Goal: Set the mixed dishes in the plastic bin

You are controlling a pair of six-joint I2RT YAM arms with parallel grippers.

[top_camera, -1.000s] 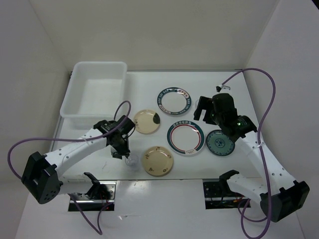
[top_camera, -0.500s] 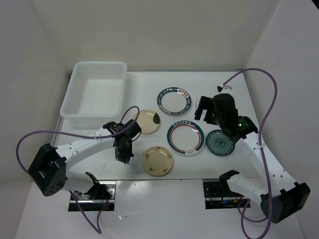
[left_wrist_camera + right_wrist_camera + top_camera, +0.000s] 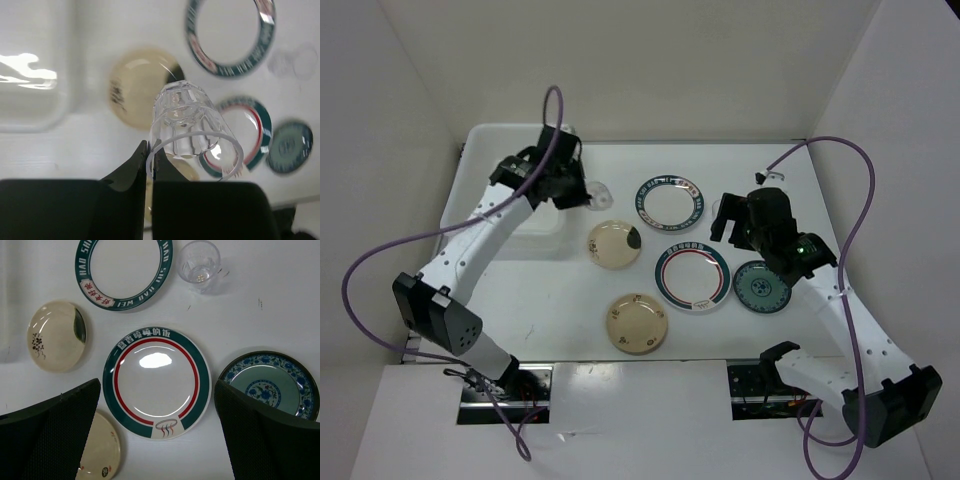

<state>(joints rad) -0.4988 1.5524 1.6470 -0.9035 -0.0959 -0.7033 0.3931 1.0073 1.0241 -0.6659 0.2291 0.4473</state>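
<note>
My left gripper point(image 3: 582, 190) is shut on the rim of a clear glass cup point(image 3: 192, 127), held high beside the plastic bin point(image 3: 480, 165); the bin's corner shows in the left wrist view point(image 3: 35, 107). Five plates lie on the table: a white green-rimmed one point(image 3: 671, 203), a red-ringed one point(image 3: 692, 276), a teal one point(image 3: 761, 286), and two cream ones point(image 3: 614, 244) point(image 3: 637, 322). My right gripper point(image 3: 156, 385) is open and empty above the red-ringed plate point(image 3: 156, 382).
A second clear glass point(image 3: 199, 262) stands on the table just right of the green-rimmed plate point(image 3: 124, 272). White walls enclose the table on the left, back and right. My left arm point(image 3: 470, 245) stretches across the bin's near side.
My left arm has swung from the table's front, near the lower cream plate, up and back to the bin's right side, carrying the glass cup. The right arm has not moved.
</note>
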